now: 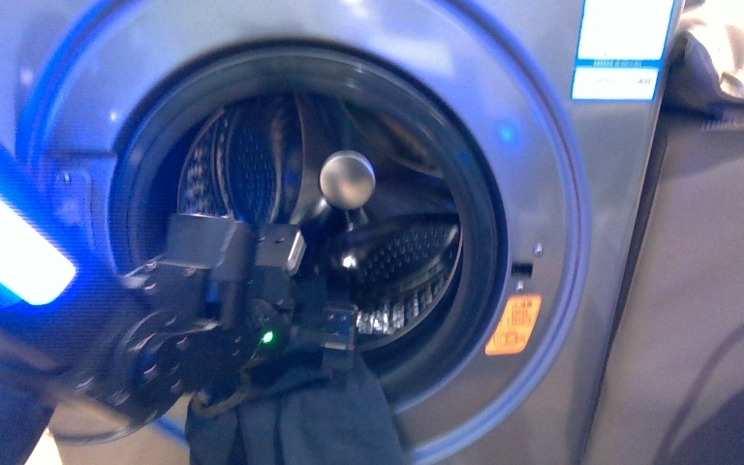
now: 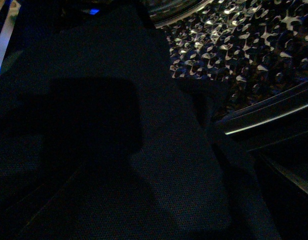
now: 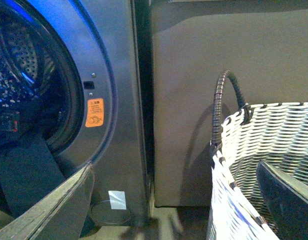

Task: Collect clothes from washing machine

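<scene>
The washing machine (image 1: 562, 320) fills the front view, its round opening showing the perforated steel drum (image 1: 407, 257). My left gripper (image 1: 339, 339) is at the opening's lower rim, open around the clothes (image 1: 291, 421), a dark navy cloth that hangs limp below it over the rim. In the left wrist view the clothes (image 2: 159, 150) cover nearly everything and the fingers show only dimly; the drum (image 2: 244, 45) glints beyond. My right gripper (image 3: 174, 175) is open and empty, off to the machine's right side. From there the clothes (image 3: 29, 175) show draped out of the opening.
A white woven basket (image 3: 264, 140) with a dark handle stands beside the right gripper, right of the machine. A grey panel (image 1: 717, 291) flanks the machine. My blue-lit left arm shows at the left. A beige cushion (image 1: 736, 48) lies up right.
</scene>
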